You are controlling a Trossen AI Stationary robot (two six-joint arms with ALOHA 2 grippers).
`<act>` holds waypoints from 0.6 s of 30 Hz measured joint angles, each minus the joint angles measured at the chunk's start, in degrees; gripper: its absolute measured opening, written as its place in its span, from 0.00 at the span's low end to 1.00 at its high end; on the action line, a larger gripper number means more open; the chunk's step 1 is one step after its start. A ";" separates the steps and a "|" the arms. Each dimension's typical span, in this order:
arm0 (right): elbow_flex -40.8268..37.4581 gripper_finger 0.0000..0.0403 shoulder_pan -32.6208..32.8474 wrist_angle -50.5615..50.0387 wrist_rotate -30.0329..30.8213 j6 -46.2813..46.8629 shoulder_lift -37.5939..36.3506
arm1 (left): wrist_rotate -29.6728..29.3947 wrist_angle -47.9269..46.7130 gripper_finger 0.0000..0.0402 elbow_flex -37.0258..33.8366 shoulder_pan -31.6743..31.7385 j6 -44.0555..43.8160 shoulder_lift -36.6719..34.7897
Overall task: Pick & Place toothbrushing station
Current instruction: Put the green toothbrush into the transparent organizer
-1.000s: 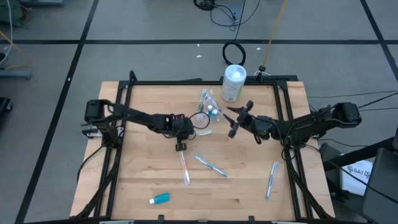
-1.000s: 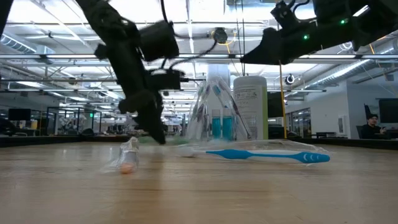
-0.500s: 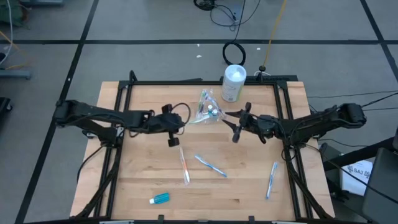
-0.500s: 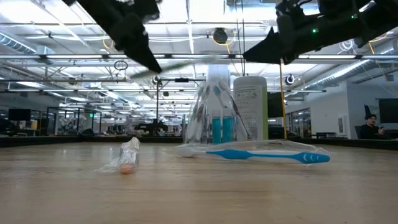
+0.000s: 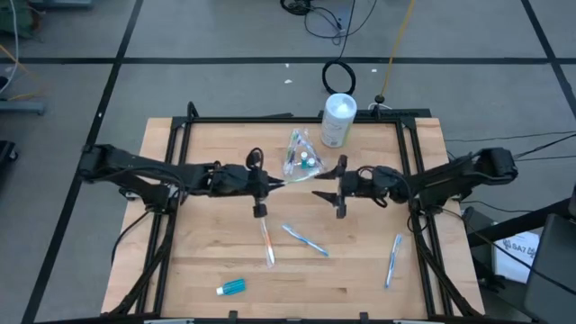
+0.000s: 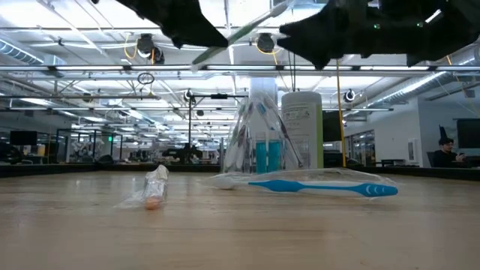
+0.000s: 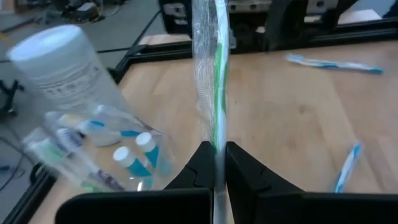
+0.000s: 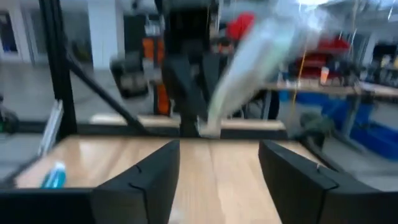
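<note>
Green-handled, the wrapped toothbrush (image 7: 214, 81) is pinched in the left gripper (image 5: 266, 184) above mid-surface, its tip toward the right gripper (image 5: 326, 183), whose fingers stand wide. The plastic bag (image 5: 300, 153), near the far edge, holds some brushes and tubes. Left lying loose, I count three toothbrushes (image 5: 303, 238) and one toothpaste tube (image 5: 231, 288).

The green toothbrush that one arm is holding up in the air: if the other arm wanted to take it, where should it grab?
Probably the free wrapped length of the green toothbrush beyond the left gripper, which is shut on its lower end. The brush sticks out toward the right gripper, whose fingers are open and facing it, so coming straight on from that side and closing across the thin handle looks simplest.
</note>
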 joint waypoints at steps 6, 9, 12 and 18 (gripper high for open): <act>0.02 0.58 0.11 12.36 -2.94 3.90 4.37 | 1.56 4.79 0.05 0.00 -0.40 1.75 4.44; 0.06 0.56 0.02 14.16 -5.88 4.60 5.65 | 2.09 8.01 0.03 0.00 -0.26 1.91 5.98; 0.37 0.54 0.00 15.18 -6.02 5.07 6.99 | 3.37 10.69 0.02 0.02 0.12 1.91 7.30; 1.81 0.44 -0.02 15.25 -5.99 4.58 8.55 | 3.34 11.59 0.05 0.00 0.12 1.89 7.57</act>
